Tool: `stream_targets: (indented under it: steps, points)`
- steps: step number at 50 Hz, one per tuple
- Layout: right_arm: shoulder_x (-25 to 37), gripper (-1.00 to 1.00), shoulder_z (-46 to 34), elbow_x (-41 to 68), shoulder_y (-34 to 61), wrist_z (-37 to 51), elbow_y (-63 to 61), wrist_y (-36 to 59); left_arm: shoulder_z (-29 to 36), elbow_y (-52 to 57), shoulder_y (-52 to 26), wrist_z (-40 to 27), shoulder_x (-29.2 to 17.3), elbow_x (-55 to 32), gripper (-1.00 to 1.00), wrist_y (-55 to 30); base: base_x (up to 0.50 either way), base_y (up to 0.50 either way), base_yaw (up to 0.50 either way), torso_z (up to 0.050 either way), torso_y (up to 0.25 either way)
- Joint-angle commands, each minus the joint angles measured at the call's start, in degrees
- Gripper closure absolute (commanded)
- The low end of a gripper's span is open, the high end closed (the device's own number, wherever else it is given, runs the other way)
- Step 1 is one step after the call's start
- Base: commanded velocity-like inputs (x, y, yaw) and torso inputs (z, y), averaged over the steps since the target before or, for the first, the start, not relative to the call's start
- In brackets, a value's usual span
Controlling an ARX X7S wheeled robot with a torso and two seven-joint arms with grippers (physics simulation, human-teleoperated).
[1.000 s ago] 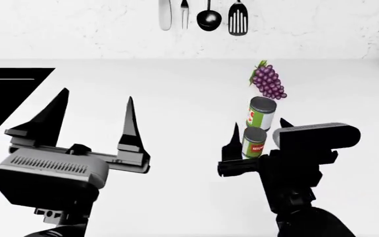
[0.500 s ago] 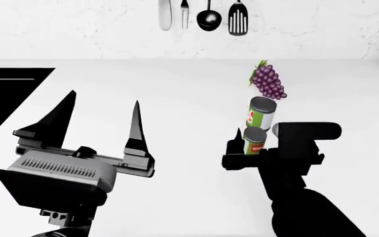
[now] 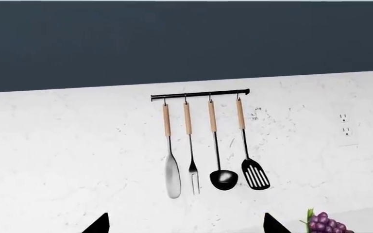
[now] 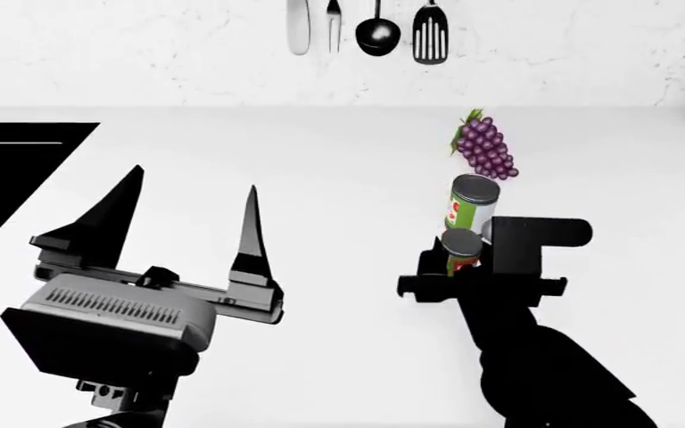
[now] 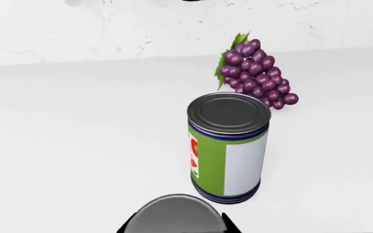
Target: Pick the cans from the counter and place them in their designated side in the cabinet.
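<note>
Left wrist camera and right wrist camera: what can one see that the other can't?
Only the left wrist view shows the whole utensil rack on the wall, with spatula, fork, ladle and slotted turner, plus a wall socket and the dark cabinet above. Only the right wrist view shows the two cans: the far can standing upright and the near can close under the camera. Both show the grapes and the white wall.

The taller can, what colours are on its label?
Green, white and red on the taller can, clearest in the right wrist view.
</note>
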Motion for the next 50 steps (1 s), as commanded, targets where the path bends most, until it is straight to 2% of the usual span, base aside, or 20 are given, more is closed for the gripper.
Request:
stream_targets:
  steps: [1,6,15,18,21,23,36,47,50]
  points:
    - [0.17,1.0,-0.25,0.34,0.23,0.41,0.88,-0.09,0.34,-0.23,0.04,-0.28,-0.39,-0.26,-1.0,0.3,0.0,0.0,0.0,0.0,0.0]
    - [0.23,1.0,0.4,1.42,-0.55,0.78,-2.17,0.74,0.5,-0.31,0.06,-0.43,-0.54,-0.26,-1.0,0.44,0.0,0.0,0.0,0.0,0.0]
    - [2.02,1.0,9.25,8.25,-4.54,2.44,-31.55,5.04,-0.26,1.18,-0.18,-1.62,-0.52,-0.81,-1.0,0.03,0.0,0.0,0.0,0.0,0.0]
    - [6.45,1.0,5.8,4.8,-7.74,5.19,-36.51,-0.42,-2.31,2.61,-0.71,-3.12,0.43,-2.47,-1.0,-0.86,0.0,0.0,0.0,0.0,0.0]
    - [17.05,1.0,-0.09,11.29,-9.5,17.51,-36.56,-11.38,-5.12,4.8,-1.44,-4.79,1.51,-5.02,-1.0,-2.3,0.0,0.0,0.0,0.0,0.0]
    - [20.33,1.0,-1.9,13.72,-9.89,21.22,-36.51,-15.12,-6.22,5.74,-1.65,-5.31,1.74,-6.19,-1.0,-2.93,0.0,0.0,0.0,0.0,0.0]
    - [22.16,1.0,-4.83,16.98,-9.02,22.98,-35.19,-17.91,-6.27,6.27,-1.56,-5.73,1.48,-7.32,-1.0,-2.73,-0.47,-0.24,0.0,0.0,0.001]
    - [22.24,1.0,-4.94,16.81,-10.51,21.49,-33.67,-22.31,-5.14,5.18,-1.46,-6.14,0.78,-7.53,-1.0,-2.06,-0.02,-0.5,0.0,0.0,0.0]
    - [21.64,1.0,-3.62,19.62,-7.85,20.73,-31.25,-22.37,-5.78,4.77,-4.96,-6.86,1.06,-9.47,-1.0,-5.06,0.0,-0.5,0.0,0.0,0.0]
